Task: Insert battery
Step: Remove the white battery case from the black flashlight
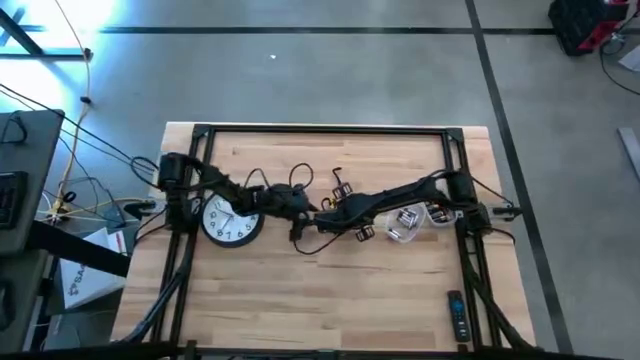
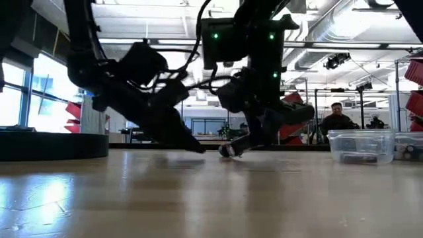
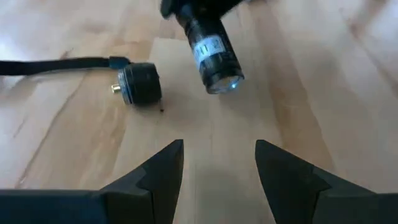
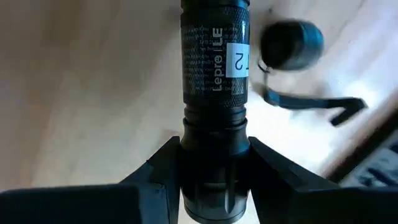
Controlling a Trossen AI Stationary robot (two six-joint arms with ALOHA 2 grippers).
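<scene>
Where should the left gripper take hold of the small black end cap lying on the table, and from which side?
Grip the end cap across its round knurled body, coming from above with a finger on each curved side. It lies on its side with the brass contact pointing sideways and a strap attached, so avoid those. The left gripper is open; the right gripper holds the flashlight.

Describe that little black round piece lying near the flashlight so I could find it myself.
Start at the wooden table and find the black flashlight clamped in the right pincer by its head end. Just beside it, loose on the wood, lies the end cap. It is a short black knob with a small brass tip and a black strap trailing from it.
</scene>
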